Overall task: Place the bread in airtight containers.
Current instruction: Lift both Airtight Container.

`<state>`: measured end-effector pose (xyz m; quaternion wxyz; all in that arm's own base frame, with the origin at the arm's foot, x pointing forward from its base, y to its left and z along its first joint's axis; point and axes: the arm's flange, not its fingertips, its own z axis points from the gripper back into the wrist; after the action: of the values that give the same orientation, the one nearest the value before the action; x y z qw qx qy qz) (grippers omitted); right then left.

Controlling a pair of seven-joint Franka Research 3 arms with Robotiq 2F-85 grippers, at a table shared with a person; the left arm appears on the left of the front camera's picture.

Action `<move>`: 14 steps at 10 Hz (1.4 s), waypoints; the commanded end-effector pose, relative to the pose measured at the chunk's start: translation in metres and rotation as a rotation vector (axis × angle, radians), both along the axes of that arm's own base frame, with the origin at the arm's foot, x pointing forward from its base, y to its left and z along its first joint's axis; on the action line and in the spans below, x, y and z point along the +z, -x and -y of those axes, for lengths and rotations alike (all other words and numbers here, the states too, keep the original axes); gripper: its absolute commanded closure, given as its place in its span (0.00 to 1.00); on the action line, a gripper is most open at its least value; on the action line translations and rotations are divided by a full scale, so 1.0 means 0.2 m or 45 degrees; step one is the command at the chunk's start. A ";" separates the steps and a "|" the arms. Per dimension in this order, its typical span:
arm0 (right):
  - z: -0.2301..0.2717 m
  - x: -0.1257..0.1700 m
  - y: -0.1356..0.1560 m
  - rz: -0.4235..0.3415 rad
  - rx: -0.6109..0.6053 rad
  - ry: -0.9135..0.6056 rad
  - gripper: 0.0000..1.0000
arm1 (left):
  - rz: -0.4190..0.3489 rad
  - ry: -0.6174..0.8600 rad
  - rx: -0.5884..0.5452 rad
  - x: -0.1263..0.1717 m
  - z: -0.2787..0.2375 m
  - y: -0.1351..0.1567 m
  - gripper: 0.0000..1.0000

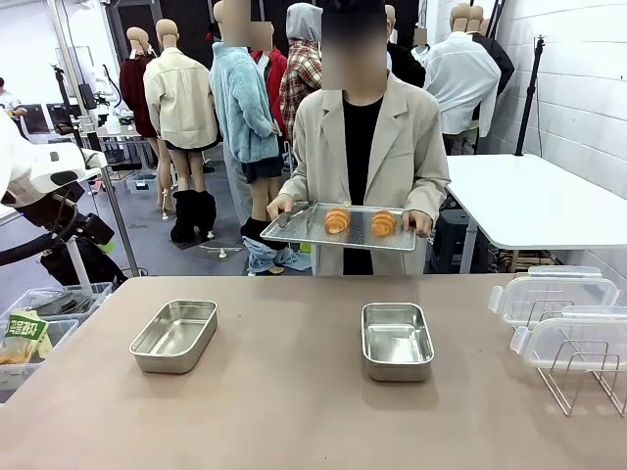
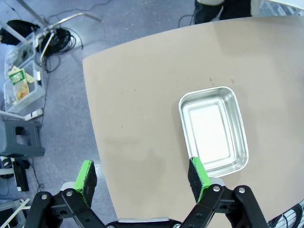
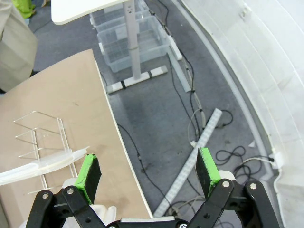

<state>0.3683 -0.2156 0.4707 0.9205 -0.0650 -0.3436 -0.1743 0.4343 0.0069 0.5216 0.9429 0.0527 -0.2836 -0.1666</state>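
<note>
Two golden-brown croissants, the bread [image 1: 337, 220] [image 1: 383, 223], lie on a flat metal tray [image 1: 294, 227] that a person at the far side holds in both hands above the table edge. Two steel containers stand on the brown table without lids, one at the left [image 1: 175, 335] and one at the middle [image 1: 396, 340]. My left gripper [image 2: 142, 179] hangs open high over the table's edge, with the left container [image 2: 213, 130] just beyond its right finger. My right gripper [image 3: 148, 175] is open over the floor beside the table's edge, nothing between its fingers.
Clear plastic lids [image 1: 554, 297] [image 3: 42, 164] rest on a wire rack [image 1: 580, 377] at the table's right. Plastic bins [image 1: 39, 328] sit on the floor to the left. A white table [image 1: 534, 201] stands behind on the right. Cables [image 3: 199, 118] lie on the floor.
</note>
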 end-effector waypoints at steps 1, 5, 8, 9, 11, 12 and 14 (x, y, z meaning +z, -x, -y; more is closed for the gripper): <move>-0.01 0.00 0.00 -0.004 0.003 0.004 0.00 | 0.004 -0.016 -0.007 0.01 -0.01 0.00 0.00; -0.01 0.00 0.00 -0.004 0.003 0.004 0.00 | 0.004 -0.016 -0.007 0.01 -0.01 0.00 0.00; -0.01 0.00 0.00 -0.004 0.003 0.004 0.00 | 0.004 -0.016 -0.007 0.01 -0.01 0.00 0.00; -0.01 0.00 0.00 -0.004 0.003 0.004 0.00 | 0.004 -0.016 -0.007 0.01 -0.01 0.00 0.00; -0.01 0.00 0.00 -0.004 0.003 0.004 0.00 | 0.004 -0.016 -0.007 0.01 -0.01 0.00 0.00; -0.01 0.00 0.00 -0.004 0.003 0.004 0.00 | 0.004 -0.016 -0.007 0.01 -0.01 0.00 0.00; -0.01 0.00 0.00 -0.004 0.003 0.004 0.00 | 0.004 -0.016 -0.007 0.01 -0.01 0.00 0.00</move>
<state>0.3683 -0.2156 0.4707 0.9205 -0.0650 -0.3436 -0.1743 0.4343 0.0069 0.5217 0.9429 0.0527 -0.2836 -0.1666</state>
